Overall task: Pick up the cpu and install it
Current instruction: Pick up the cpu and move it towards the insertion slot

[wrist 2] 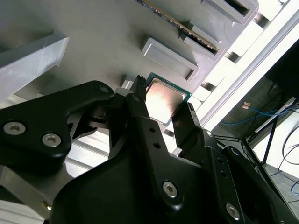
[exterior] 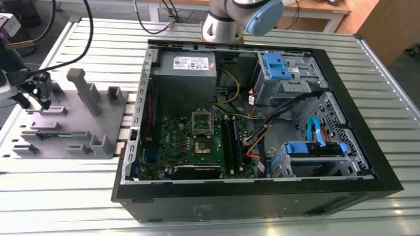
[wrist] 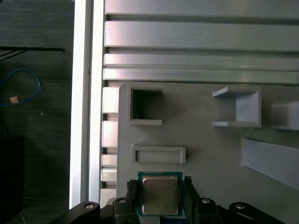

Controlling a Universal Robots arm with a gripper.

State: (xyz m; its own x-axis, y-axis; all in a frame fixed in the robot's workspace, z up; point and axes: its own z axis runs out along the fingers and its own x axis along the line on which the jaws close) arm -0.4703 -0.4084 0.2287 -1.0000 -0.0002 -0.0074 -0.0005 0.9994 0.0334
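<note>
the gripper [wrist: 160, 183] is holding the cpu between its fingers [wrist: 132, 187] on the grey fixture [wrist: 210, 154]; light, stiff, fragile chip, likely needing an edge grip

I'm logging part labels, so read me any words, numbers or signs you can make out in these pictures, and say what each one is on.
No text here can be quoted.
power supply: white sticker with print, too small to read.
cpu: faint lines of marking on its metal top, too blurred to read.
drive bay: small pale sticker, too small to read.
</note>
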